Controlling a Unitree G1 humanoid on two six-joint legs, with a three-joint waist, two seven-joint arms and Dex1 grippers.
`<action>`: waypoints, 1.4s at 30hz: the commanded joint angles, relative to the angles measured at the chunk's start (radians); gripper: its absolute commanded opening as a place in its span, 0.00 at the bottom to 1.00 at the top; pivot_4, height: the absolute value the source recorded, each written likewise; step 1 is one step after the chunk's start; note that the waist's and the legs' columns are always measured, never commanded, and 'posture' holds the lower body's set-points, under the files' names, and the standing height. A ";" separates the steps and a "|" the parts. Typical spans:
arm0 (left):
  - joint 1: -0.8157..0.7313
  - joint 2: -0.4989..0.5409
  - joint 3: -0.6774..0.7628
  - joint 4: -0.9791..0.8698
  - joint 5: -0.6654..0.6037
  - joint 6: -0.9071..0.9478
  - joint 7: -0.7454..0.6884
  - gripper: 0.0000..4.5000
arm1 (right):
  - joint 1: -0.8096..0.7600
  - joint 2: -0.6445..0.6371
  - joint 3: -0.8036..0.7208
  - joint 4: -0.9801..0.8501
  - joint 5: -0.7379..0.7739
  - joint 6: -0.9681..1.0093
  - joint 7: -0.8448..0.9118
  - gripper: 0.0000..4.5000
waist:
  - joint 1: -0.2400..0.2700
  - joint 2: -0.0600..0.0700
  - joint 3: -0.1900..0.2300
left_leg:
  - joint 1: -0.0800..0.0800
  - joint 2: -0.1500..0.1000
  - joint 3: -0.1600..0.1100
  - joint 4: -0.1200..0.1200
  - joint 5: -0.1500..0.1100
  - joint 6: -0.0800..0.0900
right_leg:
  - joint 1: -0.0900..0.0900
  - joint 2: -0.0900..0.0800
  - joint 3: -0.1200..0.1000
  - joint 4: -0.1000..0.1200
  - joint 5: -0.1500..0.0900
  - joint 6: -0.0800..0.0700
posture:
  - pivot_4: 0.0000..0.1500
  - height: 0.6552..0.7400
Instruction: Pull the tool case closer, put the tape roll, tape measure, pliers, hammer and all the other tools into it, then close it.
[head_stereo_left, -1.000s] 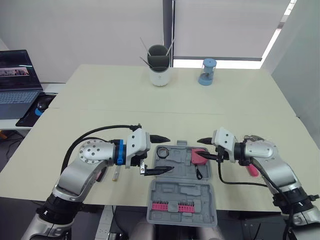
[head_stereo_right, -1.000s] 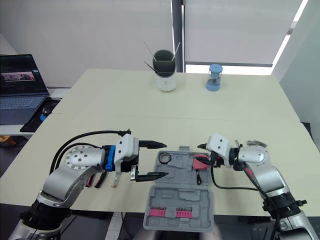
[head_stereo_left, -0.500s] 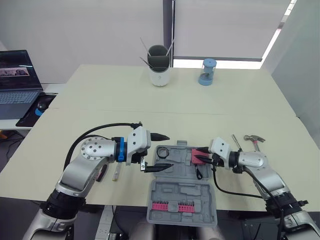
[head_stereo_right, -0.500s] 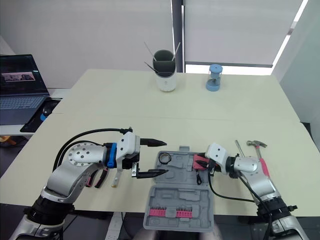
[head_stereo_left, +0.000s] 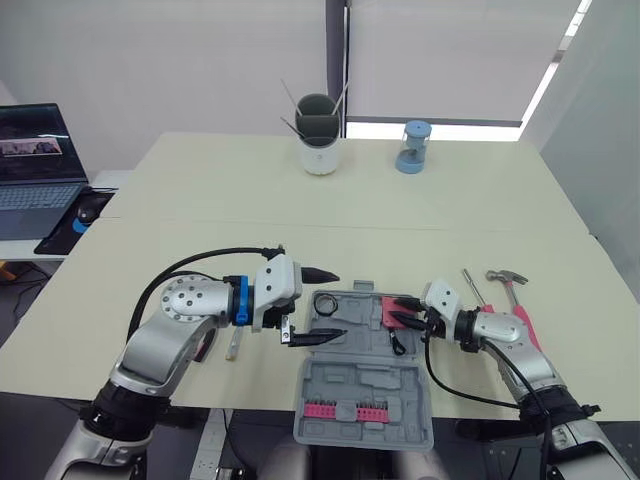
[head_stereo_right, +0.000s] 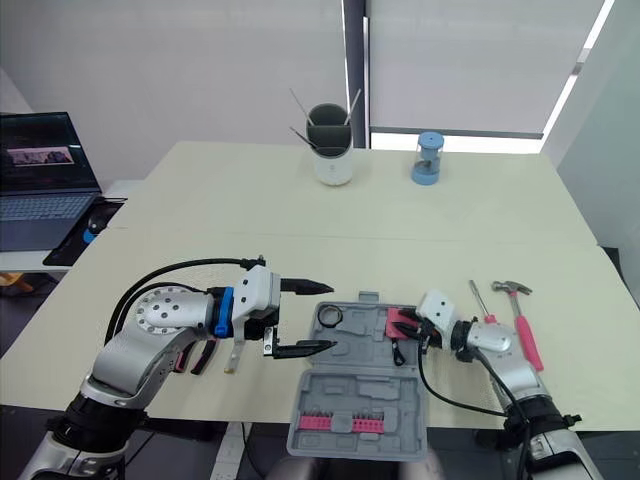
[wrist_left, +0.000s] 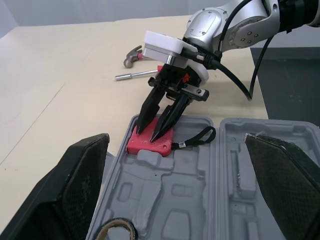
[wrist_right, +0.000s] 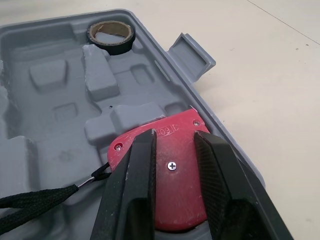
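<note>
Lowering onto the flat red tape measure (wrist_right: 175, 175), the right gripper (wrist_left: 149, 134) is resting its two black fingers on the measure's top face, narrowly parted and pinching nothing. The measure is lying in the right end of the open grey plastic tool case (head_stereo_left: 370, 380), at the near edge of the cream table (head_stereo_left: 300, 200). A second ago this arm was riding higher and covering the pink-handled hammer (head_stereo_left: 515, 300). The hammer is now lying in plain sight beside a slim silver metal tool (head_stereo_left: 472, 287), right of the case. The left gripper (head_stereo_left: 338, 305) is still hanging spread wide over the case's left end, above the black tape roll (wrist_right: 111, 38) sitting inside.
</note>
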 joint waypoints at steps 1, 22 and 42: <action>0.004 0.002 0.014 -0.028 0.003 -0.005 0.018 1.00 | 0.000 0.006 -0.013 -0.011 0.014 -0.008 0.008 0.29 | -0.001 0.000 0.000 | 0.000 0.000 0.000 0.000 0.000 0.000 | 0.000 0.000 0.000 0.000 0.000 0.000 | 1.00 1.00; 0.269 0.225 0.631 0.356 -0.094 0.015 0.095 1.00 | 0.060 -0.405 -0.453 -0.099 0.239 0.151 0.112 0.99 | -0.014 0.003 0.002 | -0.006 0.001 -0.001 -0.001 0.000 0.001 | -0.005 -0.002 -0.001 -0.002 0.000 -0.001 | 1.00 1.00; 0.280 0.234 0.810 0.821 -0.062 -0.179 0.271 1.00 | -0.028 -0.441 -0.547 0.416 0.198 -0.043 -0.006 0.99 | -0.020 0.003 0.002 | -0.002 0.002 0.004 -0.002 -0.001 0.001 | -0.004 -0.003 0.002 -0.001 0.000 0.000 | 1.00 1.00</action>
